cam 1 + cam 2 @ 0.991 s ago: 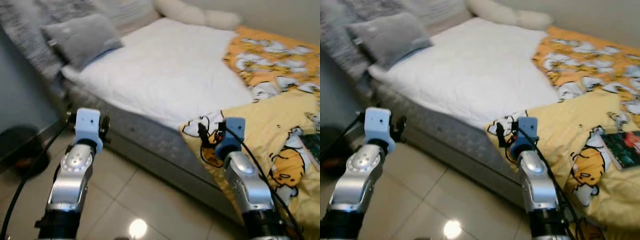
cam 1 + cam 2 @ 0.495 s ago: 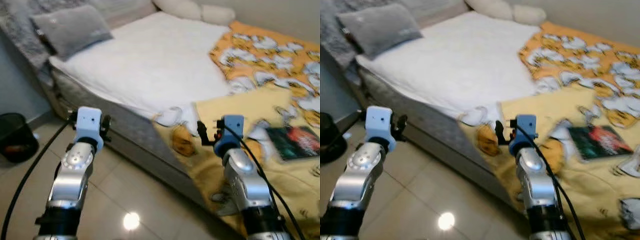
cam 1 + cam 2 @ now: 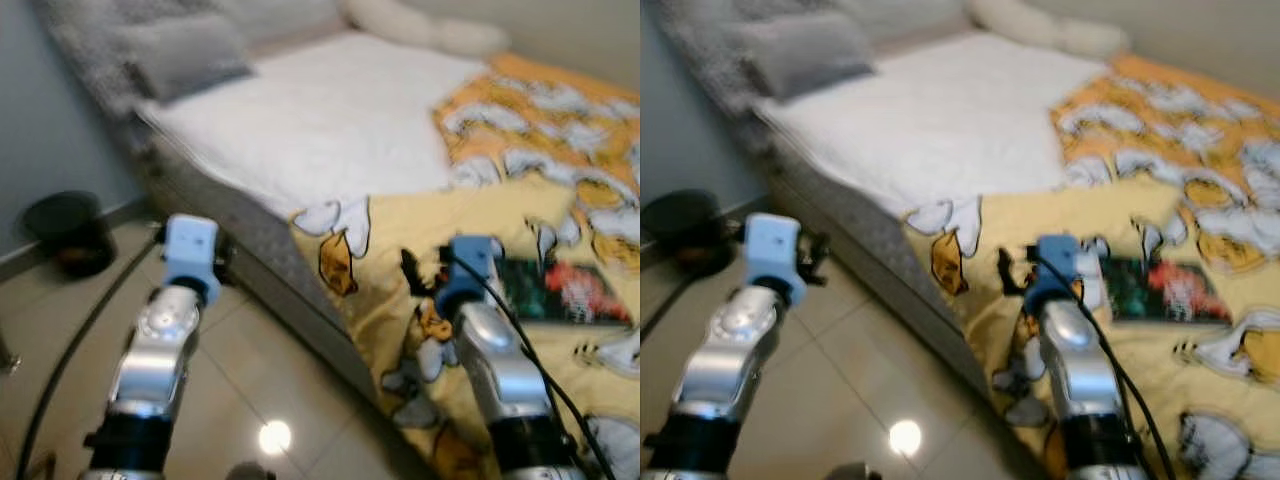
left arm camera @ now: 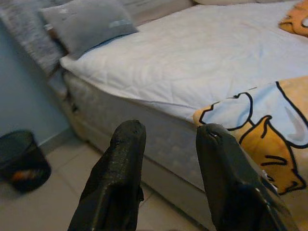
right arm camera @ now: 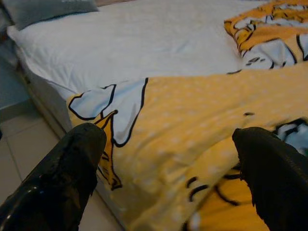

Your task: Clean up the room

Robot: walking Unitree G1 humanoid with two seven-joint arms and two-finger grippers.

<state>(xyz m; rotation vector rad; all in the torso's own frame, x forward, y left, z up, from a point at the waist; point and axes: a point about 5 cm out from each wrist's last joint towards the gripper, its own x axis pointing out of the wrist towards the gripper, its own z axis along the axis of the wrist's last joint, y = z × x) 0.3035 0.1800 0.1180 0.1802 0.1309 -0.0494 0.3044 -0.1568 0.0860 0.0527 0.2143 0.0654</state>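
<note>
Black bin [image 3: 68, 232] on the tiled floor [image 3: 250, 385], beside the wall [image 3: 40, 130]

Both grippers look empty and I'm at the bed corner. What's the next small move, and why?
Probably reach the right gripper forward toward the book lying on the yellow blanket. Its fingers are spread wide with nothing between them, and the book sits just ahead of that arm as the loose item nearest it. The left gripper hangs open over the floor.

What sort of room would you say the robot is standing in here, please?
Most likely a bedroom: a bed with a white sheet, a grey pillow at its head, and a yellow cartoon-print blanket hanging over its edge. A small black bin stands on the tiled floor beside it.
</note>
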